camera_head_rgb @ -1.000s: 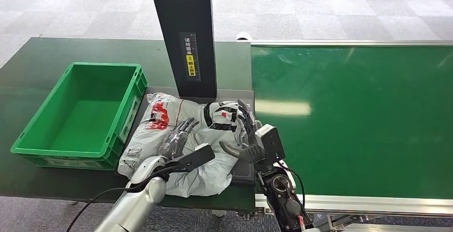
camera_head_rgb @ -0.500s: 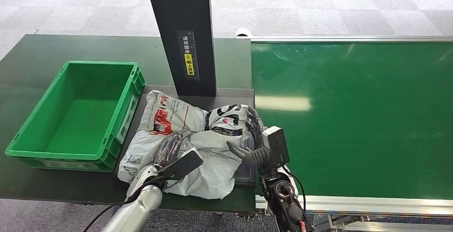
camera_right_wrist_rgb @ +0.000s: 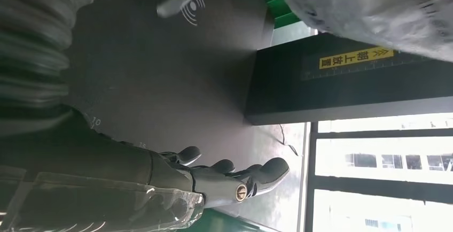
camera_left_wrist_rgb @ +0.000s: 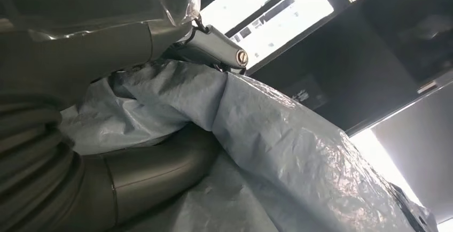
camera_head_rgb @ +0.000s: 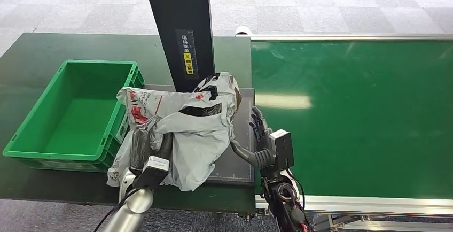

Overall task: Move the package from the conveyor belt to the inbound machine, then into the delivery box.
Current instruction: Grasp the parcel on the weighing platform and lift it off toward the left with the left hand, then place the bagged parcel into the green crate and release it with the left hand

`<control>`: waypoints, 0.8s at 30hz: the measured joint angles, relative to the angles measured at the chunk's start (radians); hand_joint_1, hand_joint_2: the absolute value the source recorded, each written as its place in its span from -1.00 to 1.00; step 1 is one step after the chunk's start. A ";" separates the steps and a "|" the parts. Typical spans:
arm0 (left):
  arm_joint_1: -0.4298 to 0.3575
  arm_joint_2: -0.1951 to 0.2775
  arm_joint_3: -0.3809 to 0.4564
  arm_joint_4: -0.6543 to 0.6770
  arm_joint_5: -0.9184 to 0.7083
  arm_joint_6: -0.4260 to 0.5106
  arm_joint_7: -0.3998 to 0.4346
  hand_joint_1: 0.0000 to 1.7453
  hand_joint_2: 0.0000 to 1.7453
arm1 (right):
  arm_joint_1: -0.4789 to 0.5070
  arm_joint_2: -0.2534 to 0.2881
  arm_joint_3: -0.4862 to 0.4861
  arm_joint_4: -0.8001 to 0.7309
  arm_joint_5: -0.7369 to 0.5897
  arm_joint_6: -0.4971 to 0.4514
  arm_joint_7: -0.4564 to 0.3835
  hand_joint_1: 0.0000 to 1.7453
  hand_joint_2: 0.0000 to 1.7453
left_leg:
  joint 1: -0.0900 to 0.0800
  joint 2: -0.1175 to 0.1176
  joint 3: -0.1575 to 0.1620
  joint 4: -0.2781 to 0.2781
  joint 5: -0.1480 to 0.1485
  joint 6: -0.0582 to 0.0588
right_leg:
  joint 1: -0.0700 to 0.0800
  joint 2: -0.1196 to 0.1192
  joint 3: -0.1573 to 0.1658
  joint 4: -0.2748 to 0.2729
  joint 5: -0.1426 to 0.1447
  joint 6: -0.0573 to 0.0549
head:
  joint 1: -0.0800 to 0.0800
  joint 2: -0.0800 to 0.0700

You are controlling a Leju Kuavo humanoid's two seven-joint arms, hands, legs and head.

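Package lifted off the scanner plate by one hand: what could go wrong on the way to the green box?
1. The left hand grips only the lower left part of the floppy package; the loose plastic may slip out.
2. The drooping bag could catch on the near rim of the green box rather than clearing it.
3. The bag sits close to the black post and might brush it.
The right hand is open, giving no support.

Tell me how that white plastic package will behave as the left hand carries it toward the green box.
Likely floppy: the package drapes and sags around the left hand, its film creased. Probably light for its size, since one hand lifts it while the right hand stays apart. The glossy film may slip, and a loose corner could catch the green box rim.
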 joint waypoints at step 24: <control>-0.068 -0.063 0.395 -0.408 -0.778 0.163 -0.031 1.00 1.00 | 0.022 -0.004 0.000 -0.012 -0.035 -0.006 -0.059 -1.00 1.00 | 0.001 0.001 -0.003 0.000 0.000 0.000 | 0.001 0.001 -0.004 0.000 0.000 0.000 | 0.000 0.000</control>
